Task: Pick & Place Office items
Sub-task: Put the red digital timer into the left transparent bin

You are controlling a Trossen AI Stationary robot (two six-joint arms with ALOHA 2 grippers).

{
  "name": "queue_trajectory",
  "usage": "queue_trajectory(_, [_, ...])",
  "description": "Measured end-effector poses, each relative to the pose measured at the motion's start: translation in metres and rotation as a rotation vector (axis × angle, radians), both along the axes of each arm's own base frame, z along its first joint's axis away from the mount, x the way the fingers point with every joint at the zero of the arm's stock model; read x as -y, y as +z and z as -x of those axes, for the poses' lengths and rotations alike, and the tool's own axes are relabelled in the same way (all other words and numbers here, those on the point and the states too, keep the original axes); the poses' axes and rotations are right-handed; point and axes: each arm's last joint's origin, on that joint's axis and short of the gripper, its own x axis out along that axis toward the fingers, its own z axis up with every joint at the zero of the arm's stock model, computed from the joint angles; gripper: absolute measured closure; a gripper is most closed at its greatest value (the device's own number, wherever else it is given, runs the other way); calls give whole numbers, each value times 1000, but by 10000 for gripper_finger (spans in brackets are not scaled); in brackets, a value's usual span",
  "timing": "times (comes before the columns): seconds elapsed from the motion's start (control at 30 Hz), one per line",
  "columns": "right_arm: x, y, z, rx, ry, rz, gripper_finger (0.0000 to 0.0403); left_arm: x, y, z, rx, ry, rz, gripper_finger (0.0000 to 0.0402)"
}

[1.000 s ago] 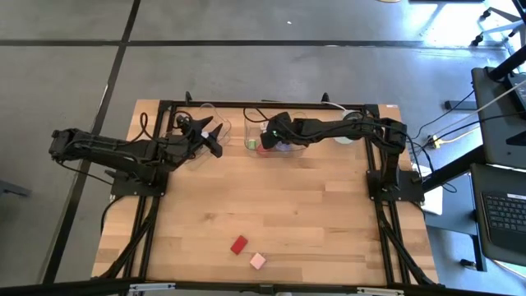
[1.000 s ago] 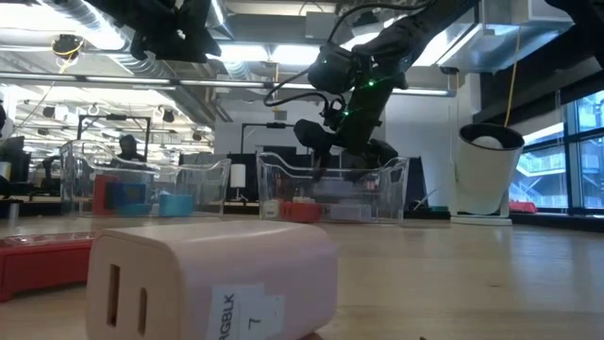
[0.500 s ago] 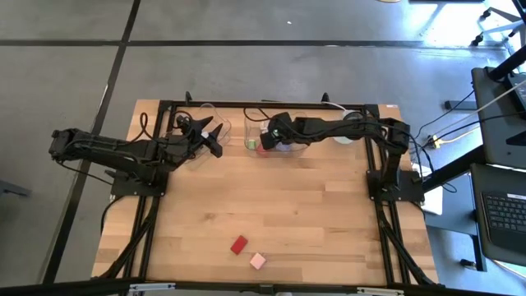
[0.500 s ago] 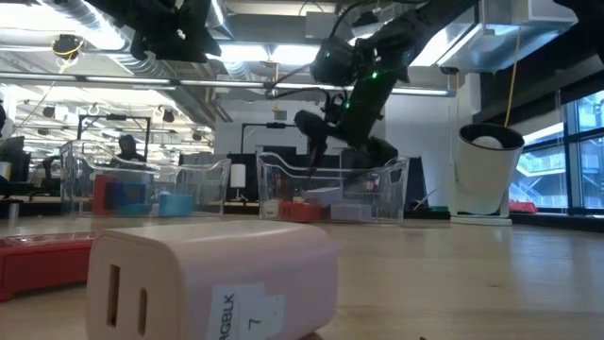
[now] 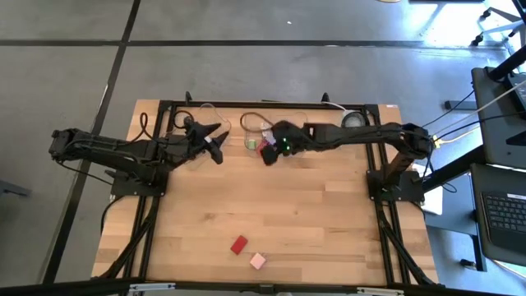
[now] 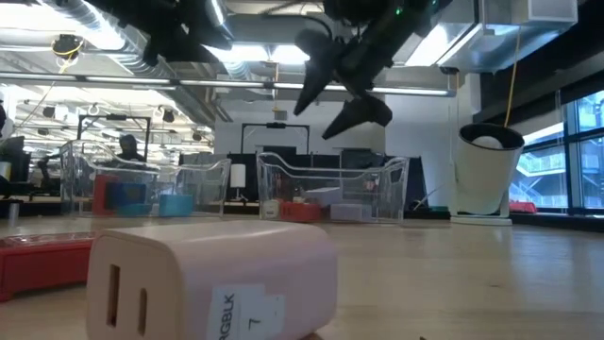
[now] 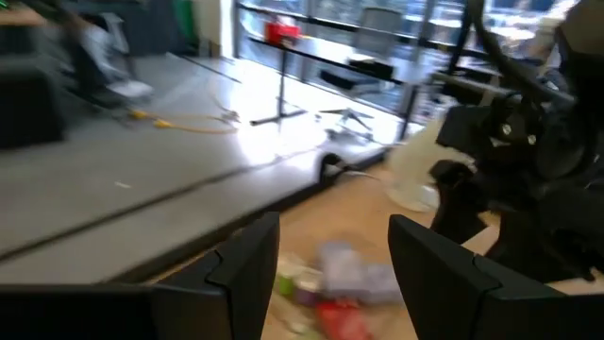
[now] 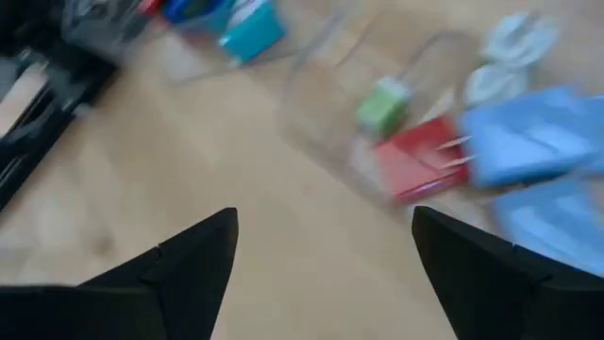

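a: left gripper (image 5: 215, 142) hangs over the left tray (image 6: 142, 184), fingers apart, empty. right gripper (image 5: 269, 154) is raised by the right tray (image 6: 330, 189), fingers apart, empty.

b: items? red block (image 5: 239, 244) and pink block (image 5: 258, 261) lie just beside each other near the front edge. they look light, rigid, slick; grip across the flat sides. open table all round.
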Motion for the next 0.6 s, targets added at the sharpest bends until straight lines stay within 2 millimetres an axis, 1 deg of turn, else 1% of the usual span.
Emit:
queue_trajectory(0.13, [-25,0,-3,14,21,-35,90,3,-1,-2,33,-105,64,206])
queue_trajectory(0.27, [-41,1,-4,30,32,-59,94,7,-5,-8,36,-227,136,204])
queue_trajectory(0.4, [-51,8,-1,50,64,-55,99,19,-15,-20,5,-340,195,188])
queue_trajectory(0.6, [-55,23,7,72,121,-13,105,43,-40,-38,-105,-423,219,151])
